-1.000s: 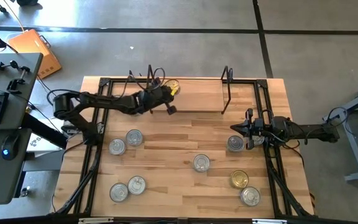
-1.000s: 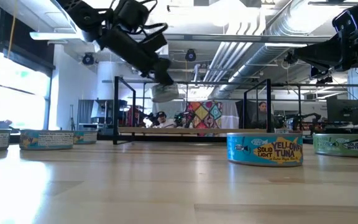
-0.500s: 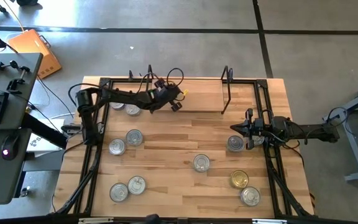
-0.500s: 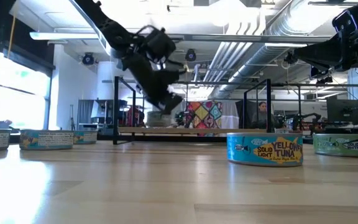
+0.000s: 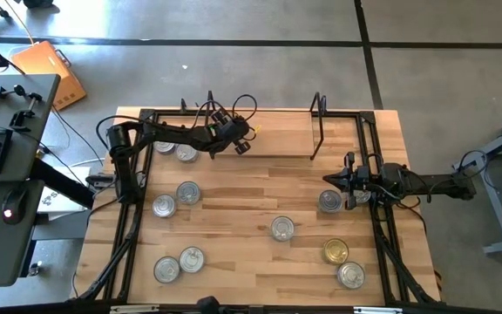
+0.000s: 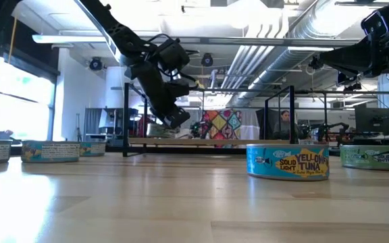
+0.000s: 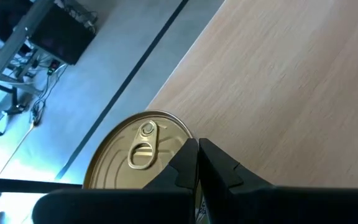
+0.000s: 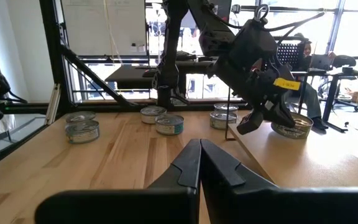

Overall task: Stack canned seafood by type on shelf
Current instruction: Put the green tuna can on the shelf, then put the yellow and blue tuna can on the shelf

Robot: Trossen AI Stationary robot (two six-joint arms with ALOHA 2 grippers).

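— Where is the gold tin [image 7: 138, 158]?
— On the shelf [image 5: 268, 139], far left, just by your left pincer [image 5: 240, 145], whose fingers are together, pinching the tin's rim.
— How to hold?
— Rigid, smooth; take the side wall, I think.

Black wire uprights [image 5: 318, 122] flank the open shelf [image 5: 277, 135].

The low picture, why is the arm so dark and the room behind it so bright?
In the low view, ceiling lights and windows shine from behind, so the left arm shows almost as a silhouette, while the tuna can in front stays clear and colourful. In the left wrist view, the gold-lidded can gleams with reflected light.
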